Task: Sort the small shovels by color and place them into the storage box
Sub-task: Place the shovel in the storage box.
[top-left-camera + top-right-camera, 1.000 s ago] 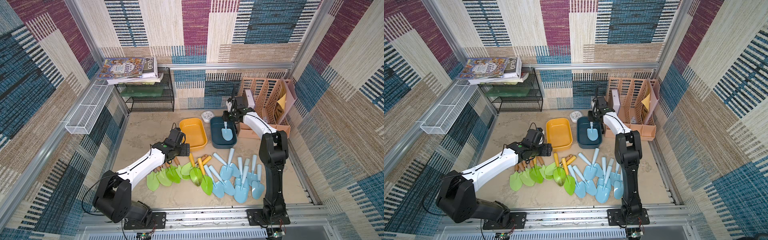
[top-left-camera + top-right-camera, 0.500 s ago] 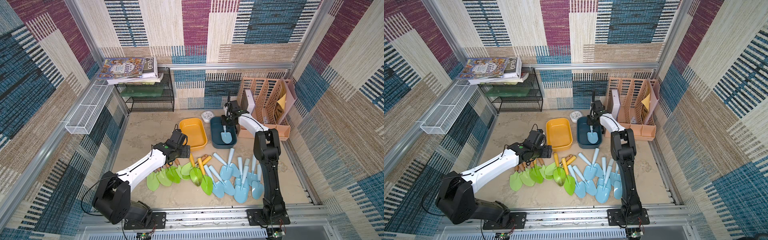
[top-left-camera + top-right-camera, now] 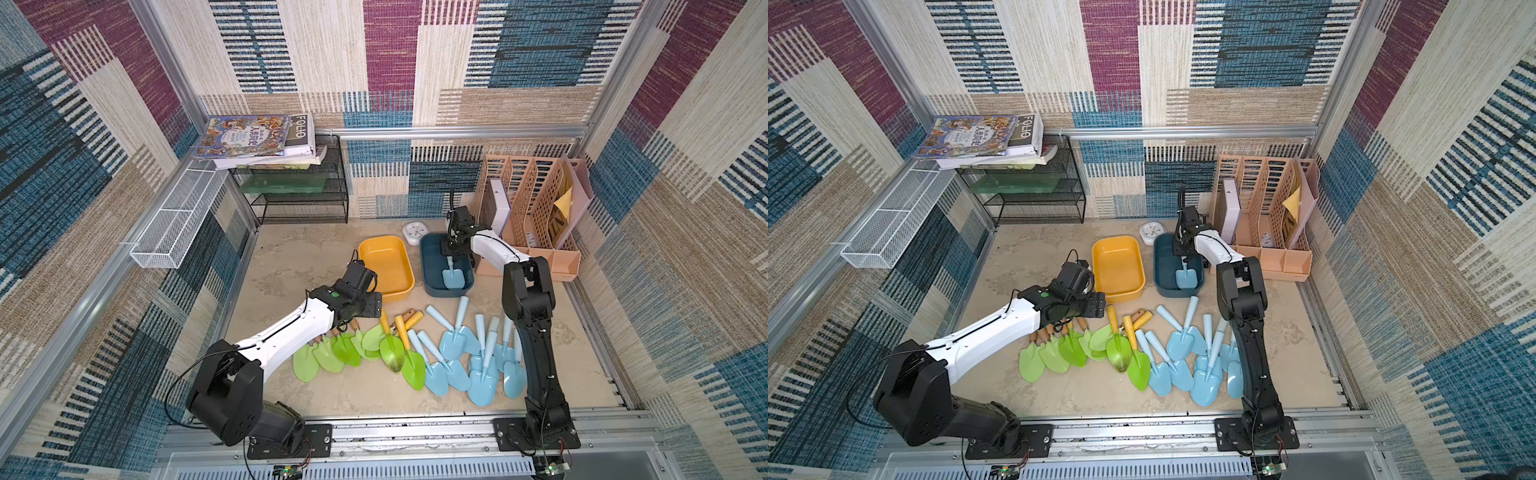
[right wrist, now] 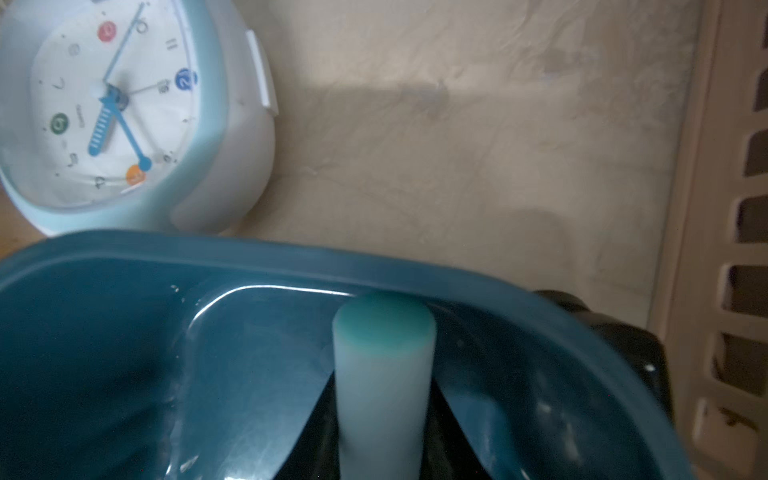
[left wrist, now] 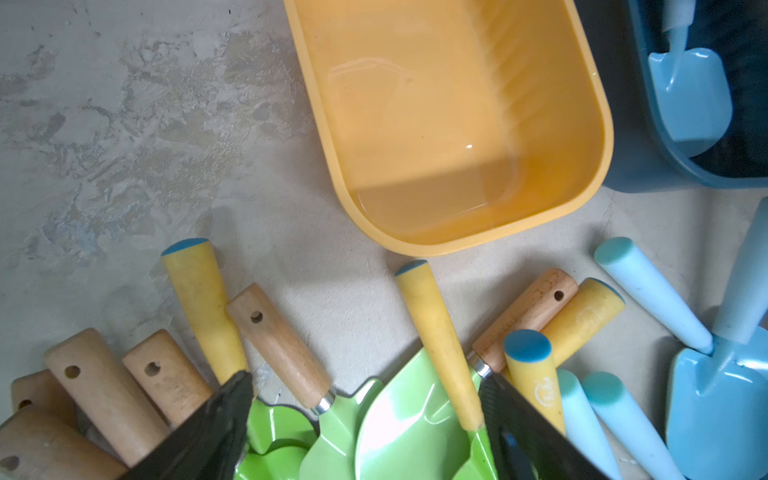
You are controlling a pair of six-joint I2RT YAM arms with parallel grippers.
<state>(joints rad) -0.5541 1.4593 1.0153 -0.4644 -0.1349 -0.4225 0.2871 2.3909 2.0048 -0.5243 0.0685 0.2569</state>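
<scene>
Over the beige tabletop [image 3: 291, 257], I'm watching the right gripper [image 4: 384, 415] straddling a light blue shovel [image 3: 452, 277] by its handle inside the dark blue storage box [image 3: 428, 266], grip unclear; the left gripper [image 5: 365, 379] is hovering wide open, empty, above green shovels [image 3: 345, 353] near that box

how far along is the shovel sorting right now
Barely begun. Done: one light blue shovel lies in the dark blue bin. In hand: the right gripper is at its handle, grip or release unclear; the left gripper hovers open over the handles of the green shovels, holding nothing. Left: the yellow bin is empty, and all the green ones plus the other blue shovels lie on the table.
</scene>
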